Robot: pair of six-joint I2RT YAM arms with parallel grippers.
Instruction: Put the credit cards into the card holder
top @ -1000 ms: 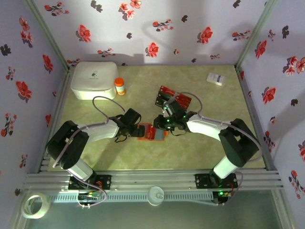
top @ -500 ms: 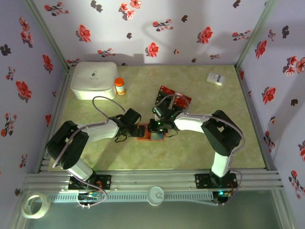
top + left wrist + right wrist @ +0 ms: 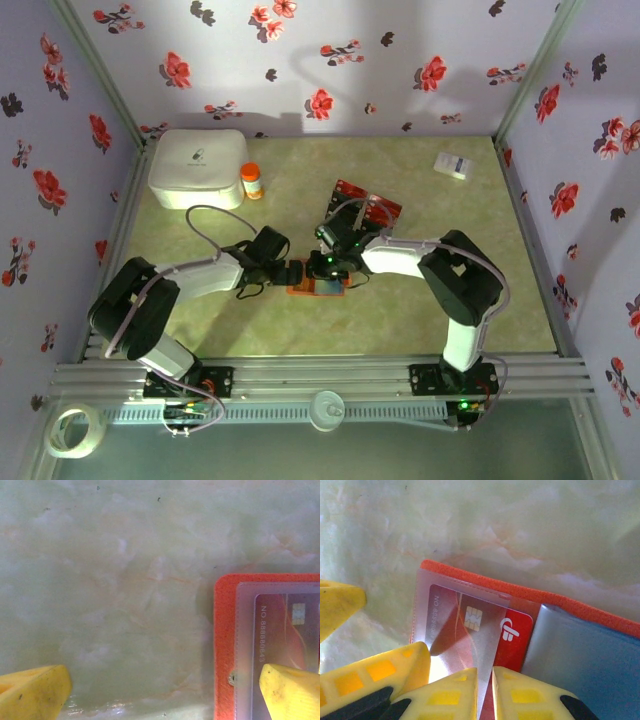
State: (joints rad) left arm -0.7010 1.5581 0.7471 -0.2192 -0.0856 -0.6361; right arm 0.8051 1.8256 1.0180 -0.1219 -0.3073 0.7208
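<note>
From above, the left arm lies low, stretched toward mid-bench [image 3: 430, 240], and the left end effector [image 3: 292, 272] is at the left edge of the holder [image 3: 318, 288]. The right arm folds sharply at the elbow and reaches back left, with the right end effector [image 3: 326, 267] over the holder. The holder lies open and flat, long axis left to right. Loose cards [image 3: 368, 208] sit just behind it.

At the left wrist, the left end effector [image 3: 160, 692] is spread wide — one finger over bare bench, the other over the holder's [image 3: 224, 645] clear sleeve. A red card [image 3: 282, 630] lies there, its number running up and down the frame.

At the right wrist, the right end effector [image 3: 485, 692] is narrow, over the card's [image 3: 517, 630] near end — the far end is tucked under the sleeve, pointing away from the fingers.
</note>
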